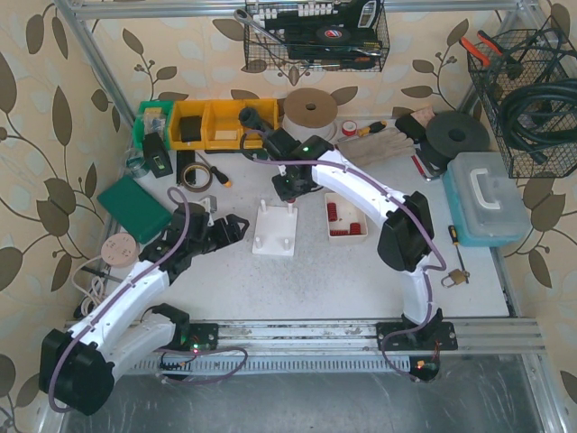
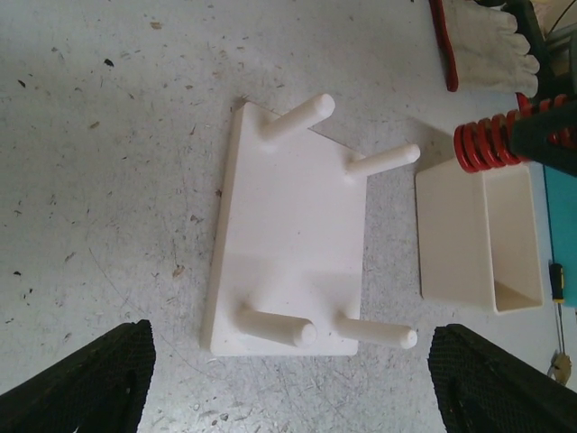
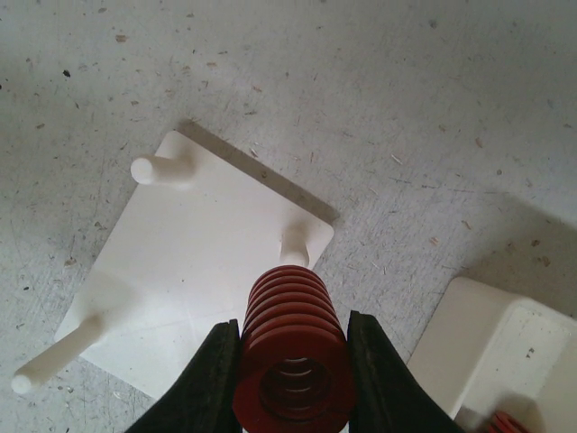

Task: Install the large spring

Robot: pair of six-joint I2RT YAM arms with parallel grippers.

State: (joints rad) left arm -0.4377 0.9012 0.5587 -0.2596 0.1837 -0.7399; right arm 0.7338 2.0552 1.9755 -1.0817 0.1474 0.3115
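The right claw (image 3: 293, 379) clenched the large spring (image 3: 290, 329), seemingly stiff and light, across its coils, a peg (image 3: 294, 244) at twelve o'clock; the left claw (image 2: 290, 379) gaped empty.

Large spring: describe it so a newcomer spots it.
On the table sits a white four-peg base. Near one far peg, the right fingers clamp the large spring, a red coil. Its red neighbours lie in the white tray; only this one is held.

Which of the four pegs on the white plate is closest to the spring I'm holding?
The corner peg just in front of the red spring in the right gripper; the other three stand farther off.
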